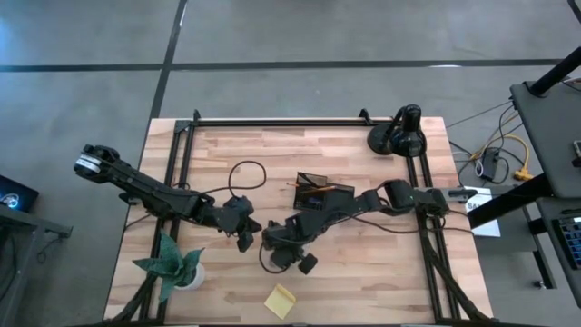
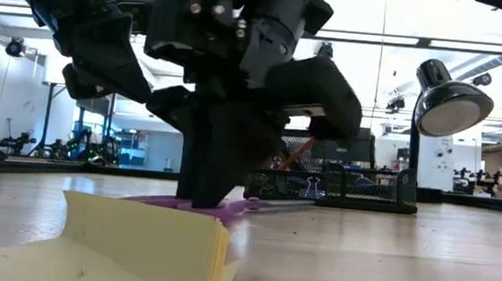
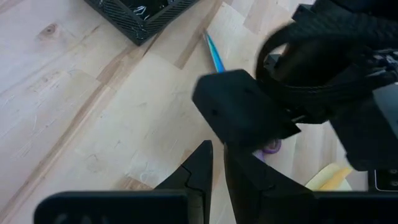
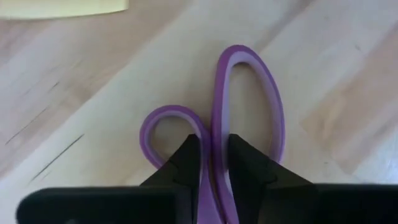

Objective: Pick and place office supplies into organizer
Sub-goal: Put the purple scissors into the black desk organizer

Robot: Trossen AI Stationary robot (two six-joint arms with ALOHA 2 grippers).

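The purple-handled scissors (image 4: pixel 245 93) lie flat on the wood near the table's middle; their blue blade (image 3: pixel 214 55) points toward the organizer (image 1: pixel 320 191), a dark mesh tray holding pencils. My right gripper (image 4: pixel 213 146) points down onto the scissors' handles and is shut on them. My left gripper (image 3: pixel 217 150) hovers shut just left of it (image 1: pixel 247 236), touching nothing. The yellow sticky-note pad (image 1: pixel 280 300) rests flat by the near edge. My right gripper pinches the scissors' handle where the small loop meets the big loop's inner side (image 4: pixel 217 134), one finger in each loop. The fingers (image 2: pixel 208 169) come from above, pointing down. The scissors still lie flat on the table (image 2: pixel 228 209).
A black desk lamp (image 1: pixel 399 132) stands at the far right corner. The green paper plant (image 1: pixel 172 263) sits near the left front. A loose black cable (image 1: pixel 245 173) loops left of the organizer. Bare wood lies on the near right side.
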